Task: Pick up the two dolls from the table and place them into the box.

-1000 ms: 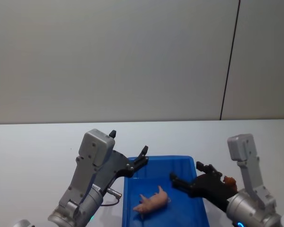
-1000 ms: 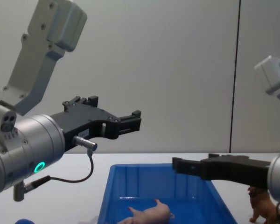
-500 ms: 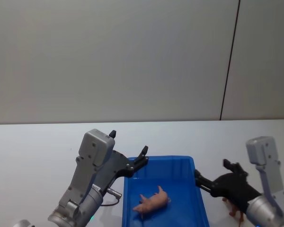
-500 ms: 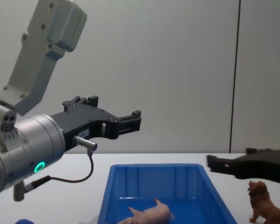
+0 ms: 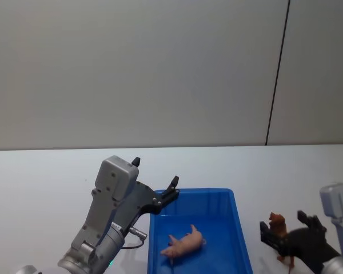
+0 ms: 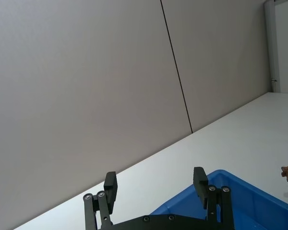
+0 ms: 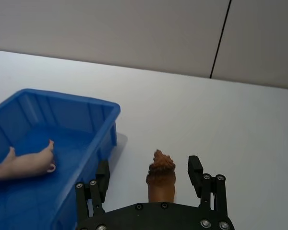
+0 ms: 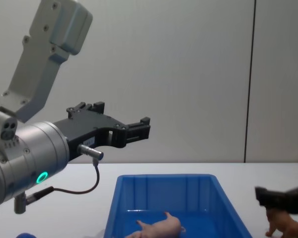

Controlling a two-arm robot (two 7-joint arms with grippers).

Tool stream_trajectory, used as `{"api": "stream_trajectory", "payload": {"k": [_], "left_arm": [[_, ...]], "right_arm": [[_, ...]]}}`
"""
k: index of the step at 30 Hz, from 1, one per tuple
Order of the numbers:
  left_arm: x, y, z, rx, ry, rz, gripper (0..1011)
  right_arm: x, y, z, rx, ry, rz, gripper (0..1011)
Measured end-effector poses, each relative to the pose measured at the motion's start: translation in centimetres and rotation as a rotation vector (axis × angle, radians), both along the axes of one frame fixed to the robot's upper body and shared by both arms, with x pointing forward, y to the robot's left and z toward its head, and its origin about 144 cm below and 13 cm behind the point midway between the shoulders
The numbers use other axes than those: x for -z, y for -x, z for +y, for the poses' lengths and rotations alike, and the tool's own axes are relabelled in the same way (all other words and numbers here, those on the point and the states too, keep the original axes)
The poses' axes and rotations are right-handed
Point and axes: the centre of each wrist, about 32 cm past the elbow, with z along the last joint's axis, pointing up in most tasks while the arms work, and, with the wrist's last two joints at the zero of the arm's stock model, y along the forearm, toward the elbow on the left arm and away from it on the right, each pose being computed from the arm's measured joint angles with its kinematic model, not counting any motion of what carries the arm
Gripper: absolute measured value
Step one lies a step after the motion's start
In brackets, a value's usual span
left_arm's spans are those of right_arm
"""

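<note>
The right claw (image 7: 149, 168) is held wide, with one finger on each side of the brown lion (image 7: 161, 175). No touch can be seen. The lion is stood on the table (image 5: 46, 171), just right of the box (image 5: 206, 192). The right arm is stretched low beside the box. The pink pig (image 5: 184, 242) is laid inside the box. The left claw (image 6: 154, 181) is held wide too, and is raised over the box's far left corner.

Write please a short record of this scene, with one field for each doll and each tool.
pig doll: lying inside the box
lion doll: upright on the table, right of the box
right tool: open around the lion doll, not closed on it
left tool: open, raised near the box's far left corner
</note>
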Motion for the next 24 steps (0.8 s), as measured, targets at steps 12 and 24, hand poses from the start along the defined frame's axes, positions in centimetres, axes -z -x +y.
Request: {"api": "stream_trajectory", "payload": {"k": [12,24], "left_arm": [[0.0,0.0,0.0,0.0,0.0,0.0,1002],[0.0,0.0,0.0,0.0,0.0,0.0,1002]], "right_arm": [[2.1,1.4,-1.1,0.052,-0.038,0.09,1001],[3.7,1.7,-1.6,0.061,-0.055,0.127,689]]}}
